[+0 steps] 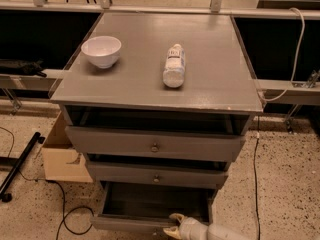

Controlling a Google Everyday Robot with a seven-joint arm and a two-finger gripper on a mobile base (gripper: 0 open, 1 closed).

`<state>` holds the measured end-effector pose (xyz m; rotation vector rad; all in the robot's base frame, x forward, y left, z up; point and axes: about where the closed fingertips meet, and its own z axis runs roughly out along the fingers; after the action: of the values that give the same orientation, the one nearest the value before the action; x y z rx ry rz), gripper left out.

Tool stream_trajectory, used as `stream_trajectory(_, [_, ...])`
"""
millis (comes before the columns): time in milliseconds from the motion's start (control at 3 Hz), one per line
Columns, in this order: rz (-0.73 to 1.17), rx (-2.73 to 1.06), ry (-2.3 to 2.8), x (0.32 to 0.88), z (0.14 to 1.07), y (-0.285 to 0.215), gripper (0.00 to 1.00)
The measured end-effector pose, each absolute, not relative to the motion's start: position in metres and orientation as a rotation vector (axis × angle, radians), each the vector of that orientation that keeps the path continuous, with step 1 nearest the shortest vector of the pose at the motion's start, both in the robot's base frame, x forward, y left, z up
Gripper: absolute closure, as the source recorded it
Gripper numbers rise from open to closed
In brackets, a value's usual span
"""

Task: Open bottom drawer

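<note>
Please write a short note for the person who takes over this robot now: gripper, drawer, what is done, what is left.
Gripper: low, at the front edge of the bottom drawer, near its middle.
Bottom drawer: pulled far out of the cabinet, inside in view.
Done: the drawer looks open.
Left: probably only to draw the arm away.
</note>
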<state>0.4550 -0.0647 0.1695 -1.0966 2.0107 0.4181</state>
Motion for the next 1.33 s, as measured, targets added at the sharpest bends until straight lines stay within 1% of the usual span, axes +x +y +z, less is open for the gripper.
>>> stream_trajectory(1333, [0.419,-1.100,2.011,0.4504,0.1714,-0.0614,1.00])
